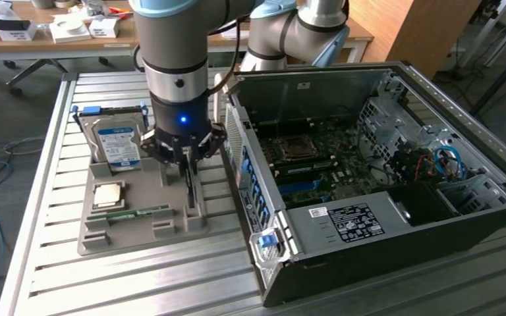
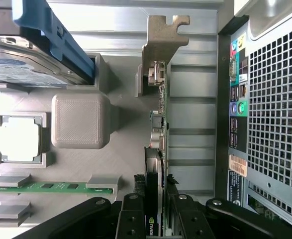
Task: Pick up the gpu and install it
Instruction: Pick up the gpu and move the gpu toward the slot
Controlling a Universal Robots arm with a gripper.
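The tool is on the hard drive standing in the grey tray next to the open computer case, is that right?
Not the hard drive. The wrist view shows the tool astride the gpu, which stands on edge in the grey tray next to the open computer case.

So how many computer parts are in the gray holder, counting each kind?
hard drive: 1
processor chip: 1
memory stick: 1
gpu: 1
Total: 4
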